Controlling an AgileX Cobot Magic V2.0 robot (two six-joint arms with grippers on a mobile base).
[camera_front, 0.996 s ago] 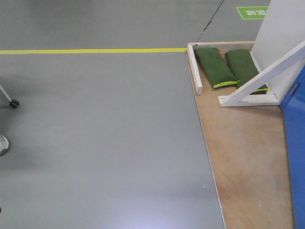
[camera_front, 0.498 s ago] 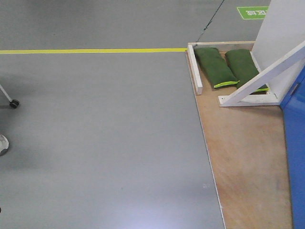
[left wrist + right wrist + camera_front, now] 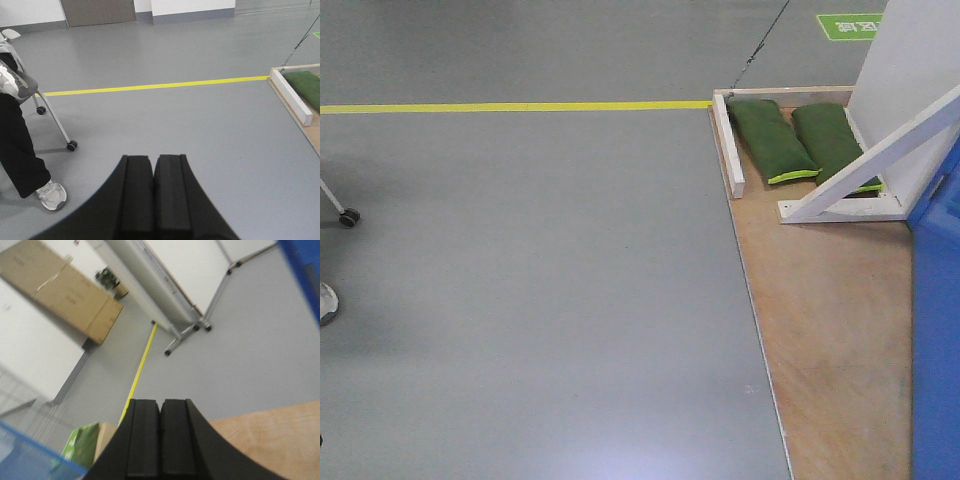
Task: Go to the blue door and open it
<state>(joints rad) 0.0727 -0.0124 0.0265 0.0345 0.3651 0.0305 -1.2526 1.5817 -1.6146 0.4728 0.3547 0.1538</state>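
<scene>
Blue door point(image 3: 938, 350) sat at the right edge on the wooden platform point(image 3: 830, 320), green sandbags point(image 3: 772, 140) farther back. Left gripper point(image 3: 153, 161) and right gripper point(image 3: 160, 404) both had fingers pressed together.

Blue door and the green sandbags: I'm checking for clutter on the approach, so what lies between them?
In the front-facing view, the white brace stands between the green sandbags and the blue door. The rest of the stretch is bare wooden board.
</scene>
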